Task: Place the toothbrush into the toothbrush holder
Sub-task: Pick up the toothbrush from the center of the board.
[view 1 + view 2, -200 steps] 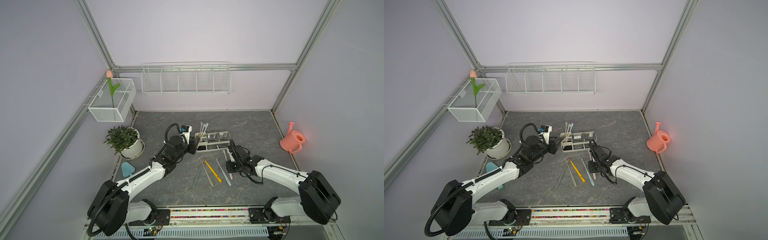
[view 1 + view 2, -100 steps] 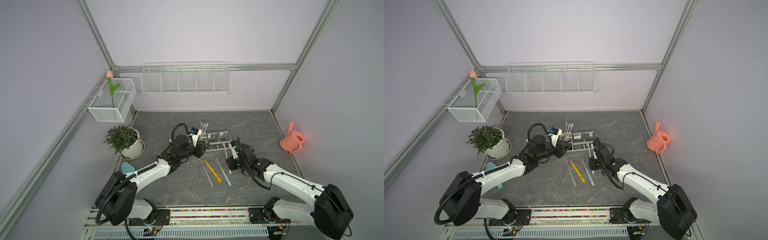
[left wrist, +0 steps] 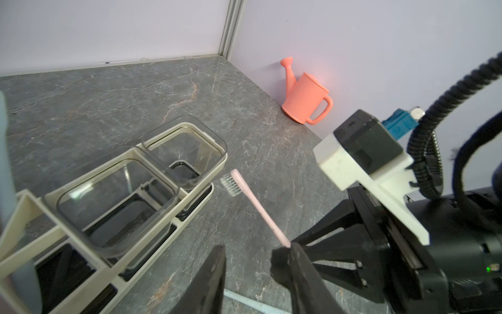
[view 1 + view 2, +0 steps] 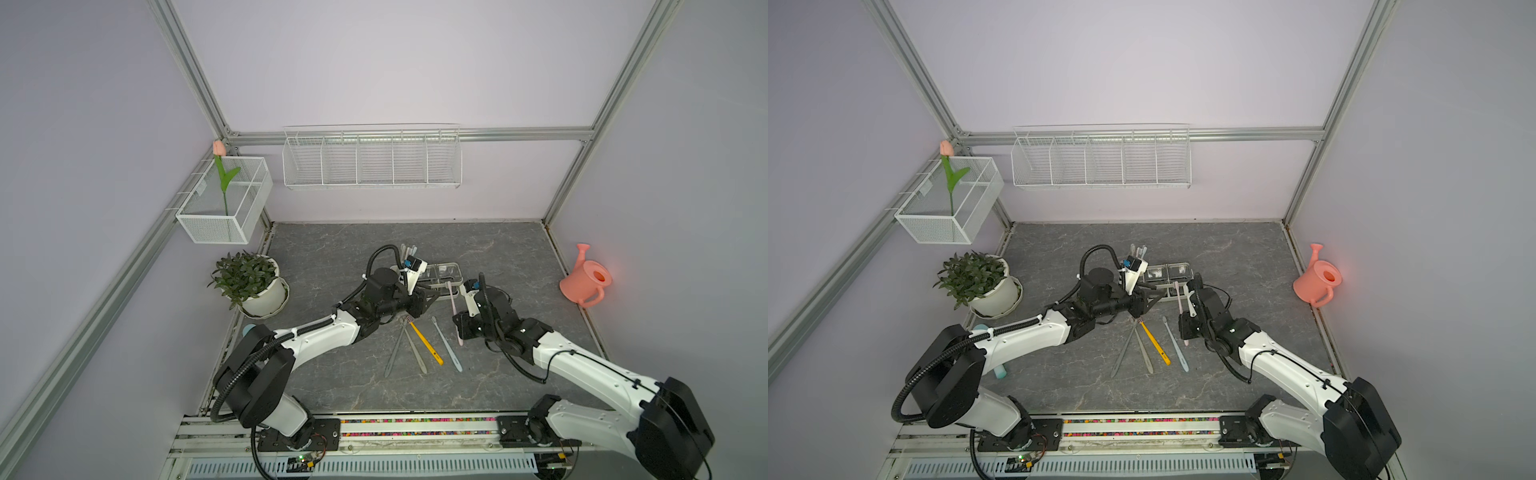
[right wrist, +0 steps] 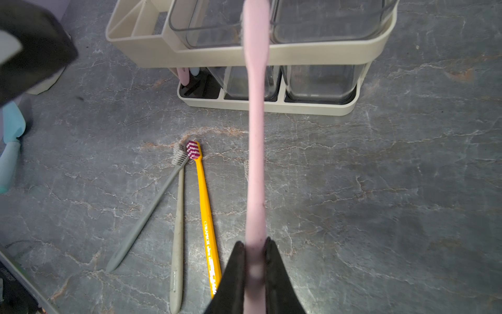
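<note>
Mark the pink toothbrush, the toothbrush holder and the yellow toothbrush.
pink toothbrush (image 5: pixel 255 163): right wrist view, middle of its handle.
toothbrush holder (image 5: pixel 326 53): right wrist view, cream front rim.
yellow toothbrush (image 5: pixel 206 206): right wrist view, mid-handle, lying on the table.

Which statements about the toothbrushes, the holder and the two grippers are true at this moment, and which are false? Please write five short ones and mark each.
1. The right gripper is shut on the pink toothbrush. True.
2. The yellow toothbrush stands in the toothbrush holder. False: it lies on the table, beside two grey toothbrushes.
3. Both clear cups in the holder are empty. True.
4. The left gripper holds a toothbrush. False: it is open and holds nothing.
5. The pink toothbrush's head is inside a cup. False: the head is outside the holder, close to it.
</note>
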Motion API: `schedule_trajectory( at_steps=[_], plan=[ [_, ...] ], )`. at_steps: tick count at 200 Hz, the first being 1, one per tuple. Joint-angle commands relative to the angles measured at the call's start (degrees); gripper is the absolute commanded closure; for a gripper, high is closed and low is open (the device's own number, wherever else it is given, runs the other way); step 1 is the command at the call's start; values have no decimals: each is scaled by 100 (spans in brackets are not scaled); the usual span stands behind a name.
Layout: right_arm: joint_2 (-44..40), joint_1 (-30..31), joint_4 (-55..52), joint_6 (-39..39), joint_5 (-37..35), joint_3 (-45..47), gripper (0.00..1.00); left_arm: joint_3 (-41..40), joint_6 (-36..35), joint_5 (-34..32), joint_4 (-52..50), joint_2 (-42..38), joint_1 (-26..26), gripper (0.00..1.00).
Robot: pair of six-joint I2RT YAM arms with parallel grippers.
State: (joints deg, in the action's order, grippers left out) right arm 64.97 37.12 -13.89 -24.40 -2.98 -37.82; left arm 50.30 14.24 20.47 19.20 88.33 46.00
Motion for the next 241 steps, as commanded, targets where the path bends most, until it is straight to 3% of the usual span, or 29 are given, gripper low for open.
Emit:
schedule_trajectory(
  at_steps=[1, 78, 169, 241],
  plan=[
    [-85, -16, -25, -3, 25, 14, 85, 231, -102, -131, -109, 210, 54, 58],
    [-265, -7, -8, -30, -97, 73, 85, 625, 374, 120, 51, 714, 119, 58],
    [-373, -5, -26, 15, -185, 99, 85, 568, 1268, 669, 980, 1043, 146, 58],
    [-485, 1, 0, 6, -203, 161, 85, 687, 1366, 748, 1002, 1174, 181, 58]
  ],
)
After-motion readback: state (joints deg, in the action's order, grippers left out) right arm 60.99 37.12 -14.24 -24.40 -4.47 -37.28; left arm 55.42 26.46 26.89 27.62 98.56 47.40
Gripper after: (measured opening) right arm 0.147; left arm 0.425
